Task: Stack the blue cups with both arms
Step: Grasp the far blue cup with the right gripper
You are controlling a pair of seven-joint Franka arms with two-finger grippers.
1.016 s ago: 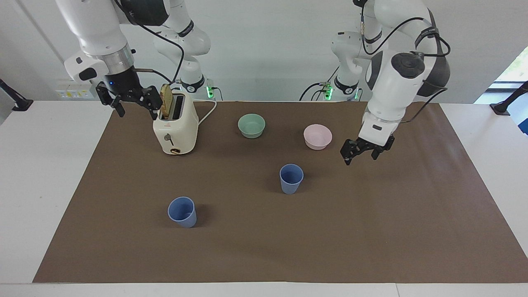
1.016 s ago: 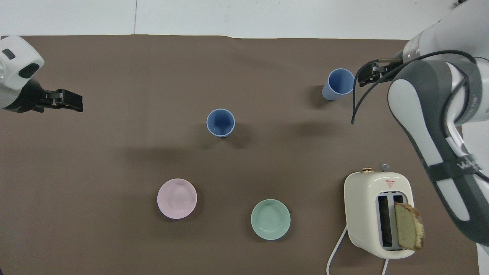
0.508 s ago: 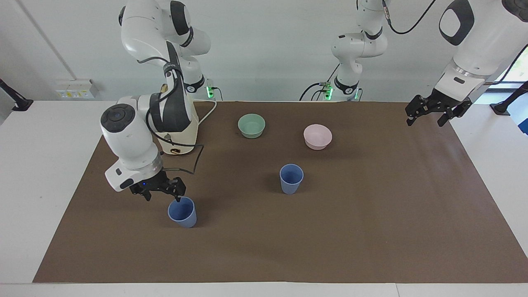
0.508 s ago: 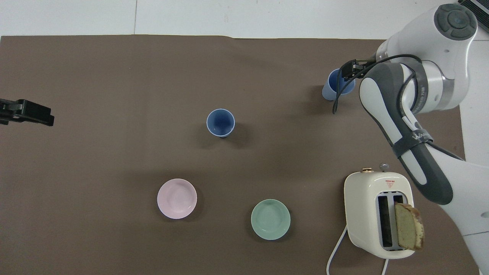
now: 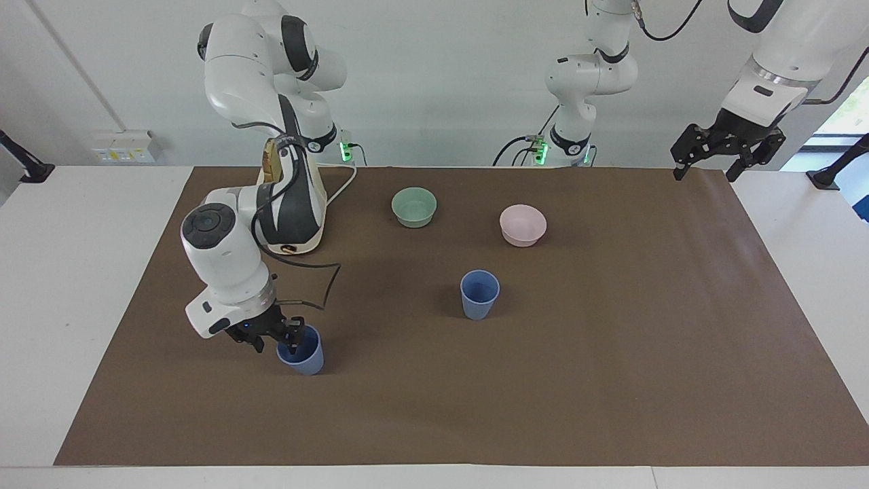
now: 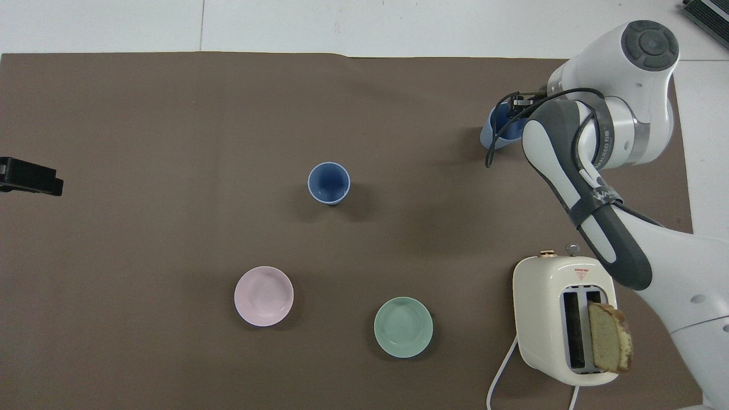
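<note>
One blue cup [image 5: 303, 358] [image 6: 494, 135] stands upright at the right arm's end of the brown mat, partly covered by the arm in the overhead view. My right gripper [image 5: 275, 339] [image 6: 517, 107] is down at its rim and open, with one finger inside the cup and the other outside its wall. The second blue cup [image 5: 479, 293] [image 6: 328, 182] stands upright and alone mid-mat, nearer to the robots. My left gripper [image 5: 723, 157] [image 6: 29, 177] hangs open and empty, high over the mat's edge at the left arm's end.
A cream toaster [image 5: 297, 243] [image 6: 541, 319] with a bread slice [image 6: 609, 337] in it stands close to the right arm's base. The green bowl [image 5: 414, 206] [image 6: 403, 327] and pink bowl [image 5: 523, 224] [image 6: 263, 296] sit nearer to the robots than the cups.
My right gripper has moved a little way across to the cup, dropped onto its rim, and its fingers have drawn closer together. The left gripper rose and pulled out toward its own end.
</note>
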